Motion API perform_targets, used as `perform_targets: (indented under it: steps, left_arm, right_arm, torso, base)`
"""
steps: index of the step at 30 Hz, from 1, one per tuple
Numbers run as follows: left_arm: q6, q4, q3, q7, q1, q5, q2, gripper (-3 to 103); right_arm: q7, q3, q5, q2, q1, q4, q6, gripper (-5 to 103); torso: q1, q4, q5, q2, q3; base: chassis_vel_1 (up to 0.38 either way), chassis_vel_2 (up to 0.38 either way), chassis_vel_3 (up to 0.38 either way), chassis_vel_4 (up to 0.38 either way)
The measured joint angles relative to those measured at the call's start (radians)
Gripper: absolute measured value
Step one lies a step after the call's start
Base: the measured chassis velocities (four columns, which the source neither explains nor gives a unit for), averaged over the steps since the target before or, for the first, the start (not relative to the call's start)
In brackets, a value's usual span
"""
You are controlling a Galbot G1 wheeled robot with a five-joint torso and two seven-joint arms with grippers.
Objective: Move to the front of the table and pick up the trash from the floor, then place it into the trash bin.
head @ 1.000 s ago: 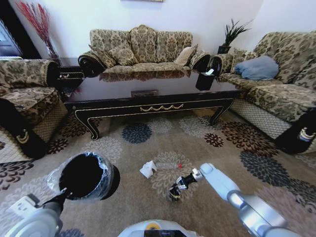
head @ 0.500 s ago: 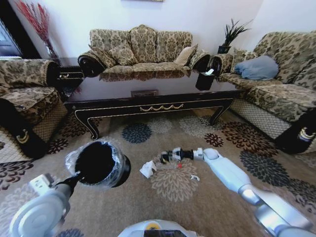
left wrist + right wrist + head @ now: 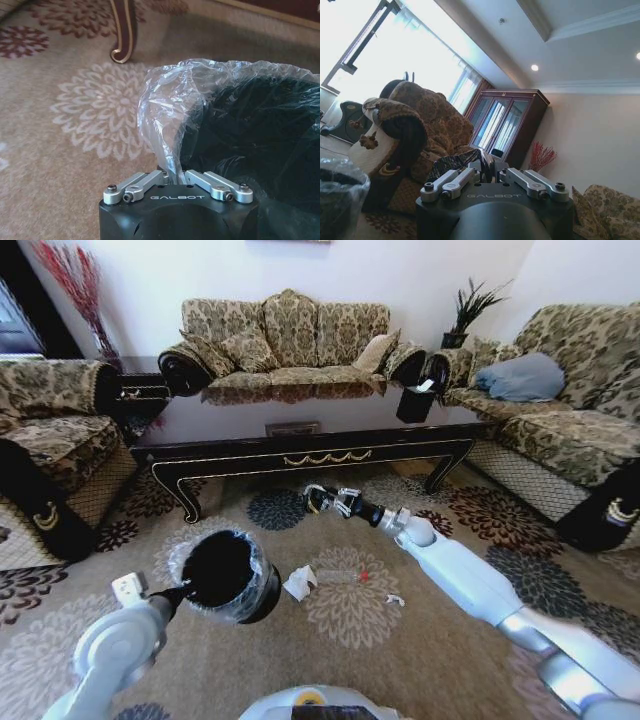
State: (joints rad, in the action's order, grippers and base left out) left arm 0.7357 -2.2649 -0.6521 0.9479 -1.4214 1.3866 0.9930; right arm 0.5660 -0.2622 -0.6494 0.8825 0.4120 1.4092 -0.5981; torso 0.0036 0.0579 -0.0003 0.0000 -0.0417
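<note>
Right gripper (image 3: 318, 498) pinches dark shiny crumpled wrapper (image 3: 454, 163), held up before long dark glossy coffee table (image 3: 300, 445). Left gripper (image 3: 174, 175) clamps rim of round black trash bin with clear crinkled liner (image 3: 222, 575), lifted off carpet. I judge next need: bring wrapper over bin mouth, release low, bin kept level. Crumpled white tissue (image 3: 298, 583), clear bottle with red cap (image 3: 342, 577), tiny white scrap (image 3: 394, 600) lie on floral carpet beside bin. Table edge near right arm; I keep clear.
</note>
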Motion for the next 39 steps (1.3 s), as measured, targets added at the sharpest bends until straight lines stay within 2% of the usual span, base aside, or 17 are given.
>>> perform_targets:
  steps: [2,3,8,18,27,34,35,37,38,39]
  left_arm:
    - [0.001,0.065,0.063,0.013,0.068,0.0,-0.03,2]
    - [0.001,0.065,0.063,0.013,0.068,0.0,-0.03,2]
    - [0.001,0.218,0.182,0.016,0.235,-0.001,-0.056,2]
    - [-0.002,0.391,0.345,0.021,0.472,0.004,-0.002,2]
    - [-0.007,0.484,0.439,0.033,0.595,0.013,0.028,2]
    - [-0.011,0.495,0.459,0.055,0.637,0.036,0.041,2]
    - [-0.011,0.492,0.459,0.063,0.64,0.042,0.041,2]
    - [-0.011,0.478,0.458,0.07,0.639,0.051,0.038,2]
    - [-0.011,0.478,0.458,0.07,0.639,0.051,0.038,2]
    - [-0.011,0.472,0.457,0.072,0.637,0.053,0.036,2]
  right_arm:
    - [-0.031,-0.027,0.018,0.015,-0.021,-0.014,-0.008,12]
    - [-0.031,-0.027,0.018,0.015,-0.021,-0.014,-0.008,12]
    - [-0.092,-0.087,0.07,0.077,-0.058,-0.09,-0.04,12]
    - [-0.175,-0.234,0.111,0.135,-0.151,-0.142,-0.07,12]
    - [-0.206,-0.314,0.145,0.197,-0.137,-0.143,-0.076,12]
    - [-0.207,-0.339,0.151,0.227,-0.11,-0.146,-0.075,12]
    - [-0.208,-0.343,0.151,0.232,-0.101,-0.149,-0.073,9]
    - [-0.221,-0.344,0.151,0.238,-0.091,-0.153,-0.069,19]
    - [-0.221,-0.344,0.151,0.238,-0.091,-0.153,-0.069,19]
    - [-0.227,-0.344,0.152,0.239,-0.089,-0.154,-0.068,25]
  torso:
    - [0.0,0.0,0.0001,0.0,0.0]
    - [0.0,0.0,0.0001,0.0,0.0]
    - [0.0,-0.0005,0.0003,0.0,0.0]
    - [0.0,0.0,0.0001,0.0,0.0]
    - [0.0,-0.0002,0.0002,0.0,0.0]
    - [0.0,0.0001,0.0003,0.0,0.0]
    - [0.0,0.0,0.0003,0.0,0.0]
    - [0.0,-0.0001,0.0002,0.0,0.0]
    - [0.0,-0.0001,0.0002,0.0,0.0]
    - [0.0,-0.0001,0.0003,0.0,0.0]
  base:
    - [0.0,0.0,0.0,0.0]
    - [0.0,0.0,0.0,0.0]
    - [0.0,0.0,0.0,0.0]
    - [0.0,0.0,0.0,0.0]
    - [0.0,0.0,0.0,0.0]
    - [0.0,0.0,0.0,0.0]
    - [0.0,0.0,0.0,0.0]
    - [0.0,0.0,0.0,0.0]
    - [0.0,0.0,0.0,0.0]
    - [0.0,0.0,0.0,0.0]
